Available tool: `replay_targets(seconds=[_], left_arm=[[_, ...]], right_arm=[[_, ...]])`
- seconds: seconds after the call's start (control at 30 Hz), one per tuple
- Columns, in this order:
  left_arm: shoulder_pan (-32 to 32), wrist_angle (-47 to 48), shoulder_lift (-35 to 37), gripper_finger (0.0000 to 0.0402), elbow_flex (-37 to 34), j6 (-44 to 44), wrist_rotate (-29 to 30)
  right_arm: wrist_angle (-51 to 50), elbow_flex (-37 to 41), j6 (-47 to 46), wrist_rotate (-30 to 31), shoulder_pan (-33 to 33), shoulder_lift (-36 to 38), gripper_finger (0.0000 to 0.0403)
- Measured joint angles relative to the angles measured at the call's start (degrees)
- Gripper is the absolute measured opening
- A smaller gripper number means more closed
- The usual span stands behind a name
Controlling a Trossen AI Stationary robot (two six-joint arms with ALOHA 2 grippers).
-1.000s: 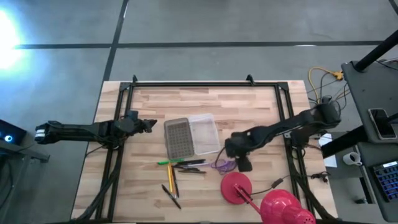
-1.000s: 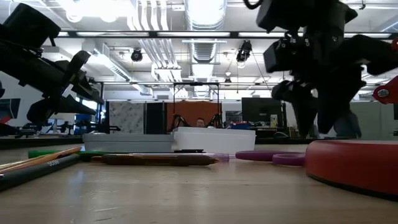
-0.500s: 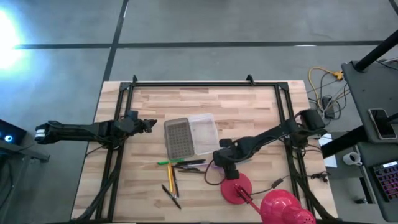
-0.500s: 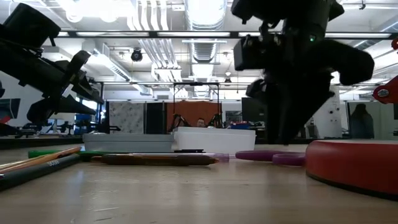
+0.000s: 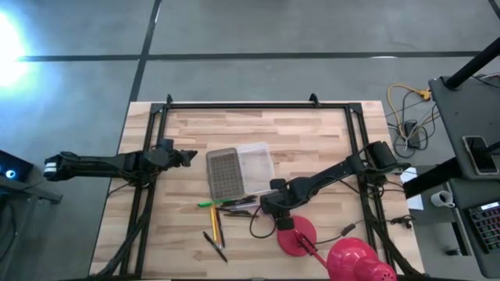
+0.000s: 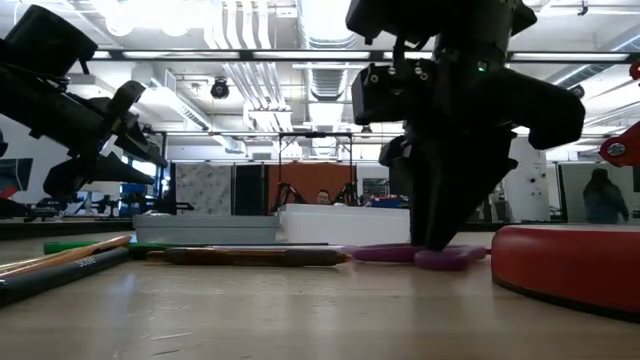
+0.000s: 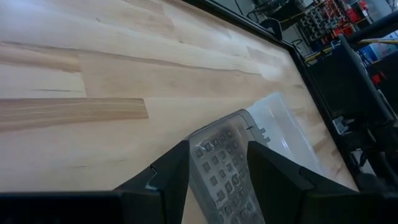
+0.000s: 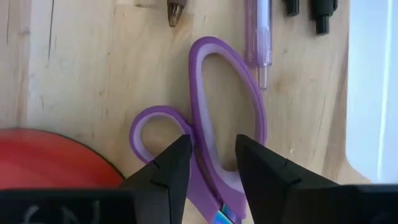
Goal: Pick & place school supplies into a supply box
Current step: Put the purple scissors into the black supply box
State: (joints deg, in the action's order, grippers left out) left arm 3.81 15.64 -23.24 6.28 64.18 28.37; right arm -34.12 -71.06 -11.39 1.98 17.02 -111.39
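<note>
The purple-handled scissors [image 8: 200, 124] lie flat on the wood, hard against the red lamp base. My right gripper [image 8: 211, 163] is open and down over their handles [image 6: 445, 257]. One finger stands in the large loop's hole, the other outside by the small loop [image 8: 140, 124]. Several pens and pencils [image 5: 230, 205] lie side by side to the table's left of the scissors. The supply box lies open behind them, with its grey grid lid [image 5: 223, 173] beside the clear tray [image 5: 256, 166]. My left gripper [image 5: 187, 156] hangs open, left of the box. My right gripper comes at the scissors from above, fingers pointing down, with the large loop's rim [image 8: 198, 93] between them beside the small loop. There is a gap on both sides of the rim. I cannot tell whether either finger touches it.
A red lamp's round base [image 5: 297, 236] sits right beside the scissors toward the near edge, with its shade [image 5: 355, 261] and cord at the near right corner. A black frame [image 5: 258, 104] runs along the table's edges. Bare wood lies far of the box.
My right gripper has moved toward the table's left and near edge and come down over the scissors' handles, staying open. The left arm has kept still.
</note>
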Motion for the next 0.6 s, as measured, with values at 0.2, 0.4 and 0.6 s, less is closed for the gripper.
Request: replay_targets(seconds=[0.2,0.4,0.6], left_arm=[[0.0,-0.01,0.0,0.0145,0.0,0.0,-0.26],[0.0,-0.01,0.02,0.0145,0.0,0.0,-0.26],[0.0,0.0,0.02,0.0145,-0.02,0.0,-0.24]], right_arm=[[-0.19,0.18,1.97,1.7,-0.02,2.68,0.0147],[0.27,0.75,2.39,0.8,0.12,0.55,0.0161],[1.37,0.52,2.56,0.76,0.44,-2.58,0.0161]])
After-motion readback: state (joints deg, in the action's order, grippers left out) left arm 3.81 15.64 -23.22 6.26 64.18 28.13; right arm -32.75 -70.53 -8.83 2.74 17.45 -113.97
